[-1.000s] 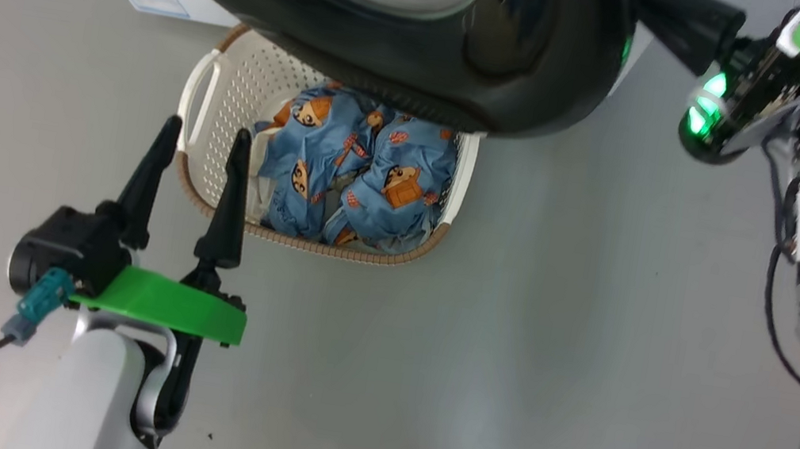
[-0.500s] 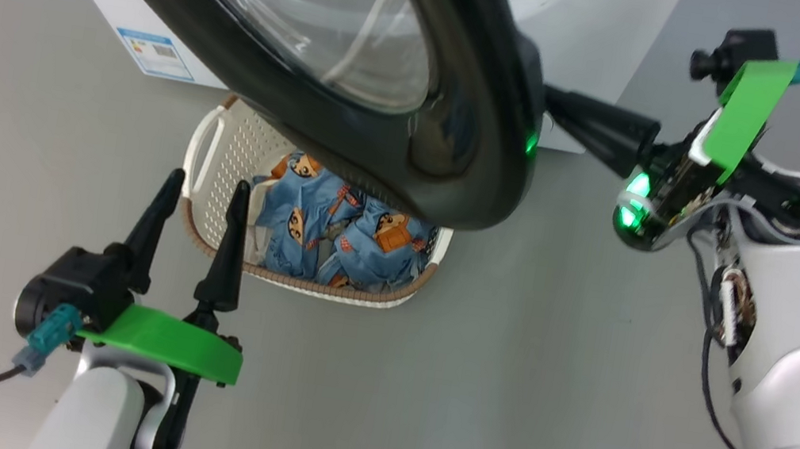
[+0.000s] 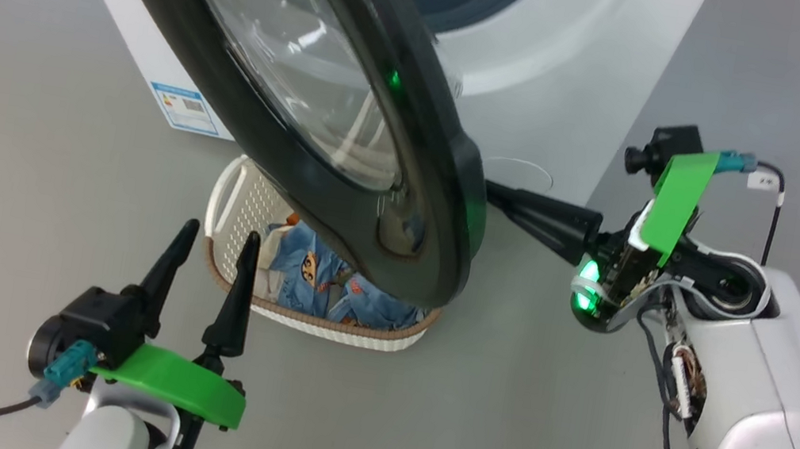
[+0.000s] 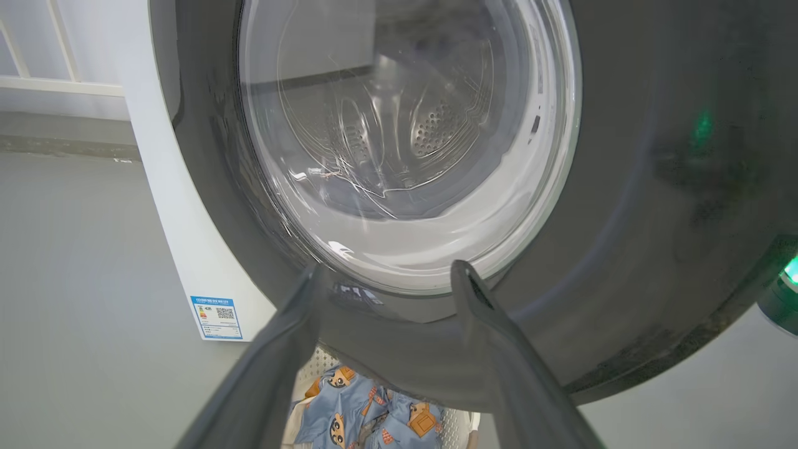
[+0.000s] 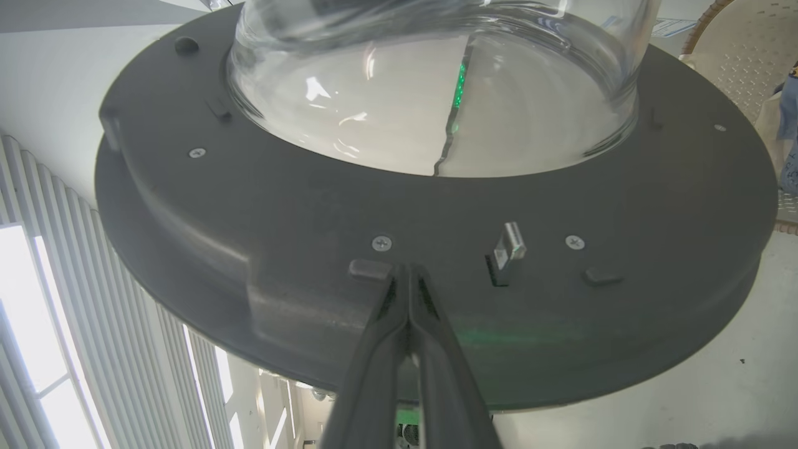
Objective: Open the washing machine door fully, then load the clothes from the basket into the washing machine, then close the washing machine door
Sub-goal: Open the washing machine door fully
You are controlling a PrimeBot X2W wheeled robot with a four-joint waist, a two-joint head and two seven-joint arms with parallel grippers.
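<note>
Washing machine door (image 3: 282,109) stands part-open, swung out over the basket (image 3: 241,211), which sits on the floor (image 3: 495,432) in front of the washing machine (image 3: 585,69). Clothes (image 3: 303,281) lie in the basket, partly hidden under the door. Right gripper (image 5: 406,274): fingers together, tips at door's inner face, beside the latch (image 5: 508,249). Left gripper (image 3: 222,231): fingers apart, nothing between, near basket's rim.

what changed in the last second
Mostly the head camera lifted, bringing the washing machine opening into view. The door seems swung slightly further over the basket, the shut right gripper pressed against its inner face throughout. The left gripper stayed open and empty; clothes remain in the basket.
</note>
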